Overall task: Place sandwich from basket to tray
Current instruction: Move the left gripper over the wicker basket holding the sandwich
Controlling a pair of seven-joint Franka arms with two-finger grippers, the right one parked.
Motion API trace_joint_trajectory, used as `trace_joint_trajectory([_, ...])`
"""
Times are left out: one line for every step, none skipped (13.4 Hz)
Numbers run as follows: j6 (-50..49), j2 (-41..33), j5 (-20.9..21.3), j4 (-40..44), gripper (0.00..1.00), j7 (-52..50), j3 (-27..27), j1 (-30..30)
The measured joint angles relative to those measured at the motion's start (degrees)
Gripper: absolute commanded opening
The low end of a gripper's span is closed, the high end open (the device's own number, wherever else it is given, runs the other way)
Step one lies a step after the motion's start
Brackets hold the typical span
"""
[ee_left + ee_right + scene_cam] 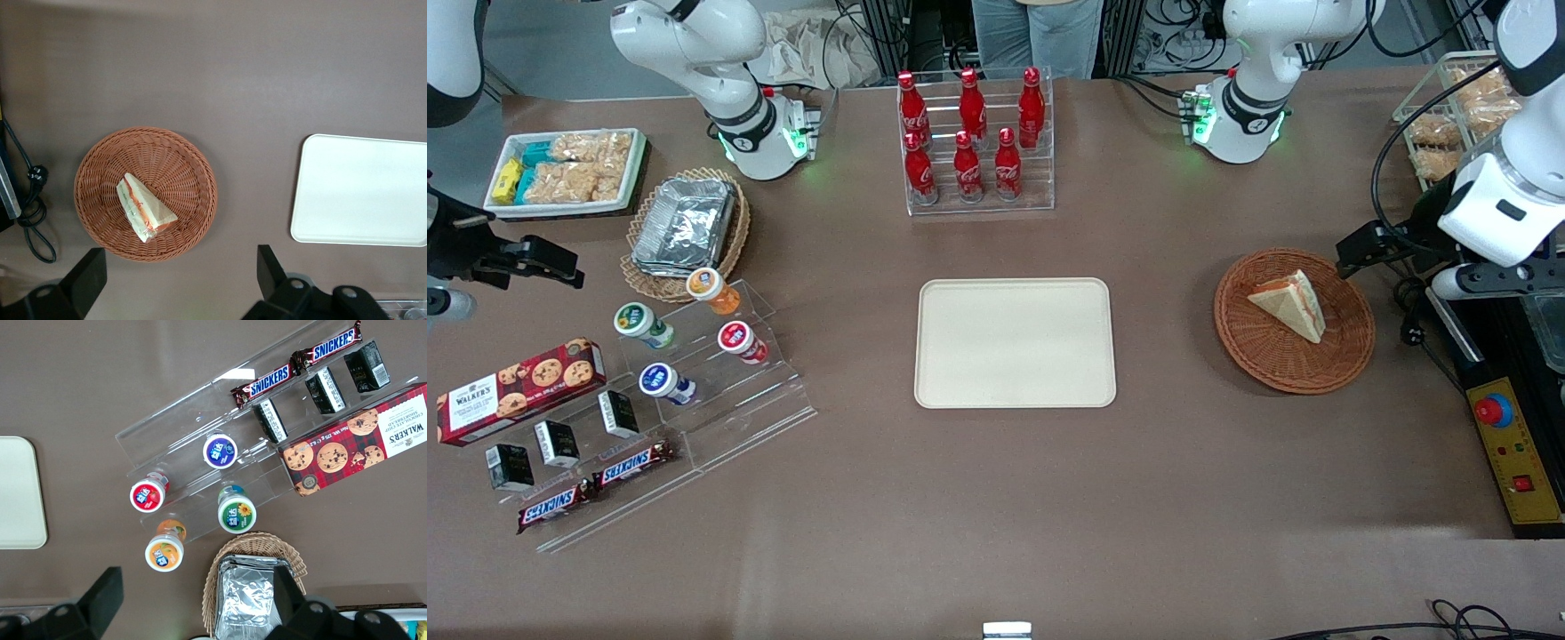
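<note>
The sandwich (1291, 304) (143, 208), a white wedge with orange-red and green at its edge, lies in the round reddish-brown basket (1294, 369) (193, 167) toward the working arm's end of the table. The cream tray (1015, 342) (360, 190) lies flat at the table's middle with nothing on it. My left gripper (1356, 253) (179, 277) hovers well above the table beside the basket's rim, on the side away from the tray. It is open wide, its black fingers (270, 273) holding nothing.
A clear rack of red cola bottles (971, 142) stands farther from the front camera than the tray. A yellow emergency-stop box (1513, 453) and a black cable (33, 220) lie beside the basket. Snack displays (649, 382) fill the parked arm's end.
</note>
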Motion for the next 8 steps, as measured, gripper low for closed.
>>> trace_joint_trajectory([0.0, -0.01, 0.0, 0.01, 1.0, -0.04, 0.03, 0.02])
trace_joint_trajectory([-0.04, -0.02, 0.0, 0.01, 1.0, -0.27, 0.05, 0.04])
trace_joint_trajectory([-0.05, -0.02, 0.01, 0.01, 1.0, -1.01, 0.06, 0.05])
trace_joint_trajectory([-0.05, -0.02, 0.31, 0.01, 1.0, -2.28, 0.07, 0.05])
trace_joint_trajectory([-0.14, -0.02, 1.05, 0.0, 1.0, -3.67, 0.06, 0.05])
trace_joint_trajectory([-0.36, -0.02, 1.86, -0.04, 1.0, -5.36, 0.05, 0.05])
trace_joint_trajectory([-0.54, -0.05, 2.31, -0.14, 1.0, -6.89, 0.03, 0.04])
trace_joint_trajectory([-0.72, -0.16, 2.62, -0.25, 1.0, -7.98, 0.03, 0.04])
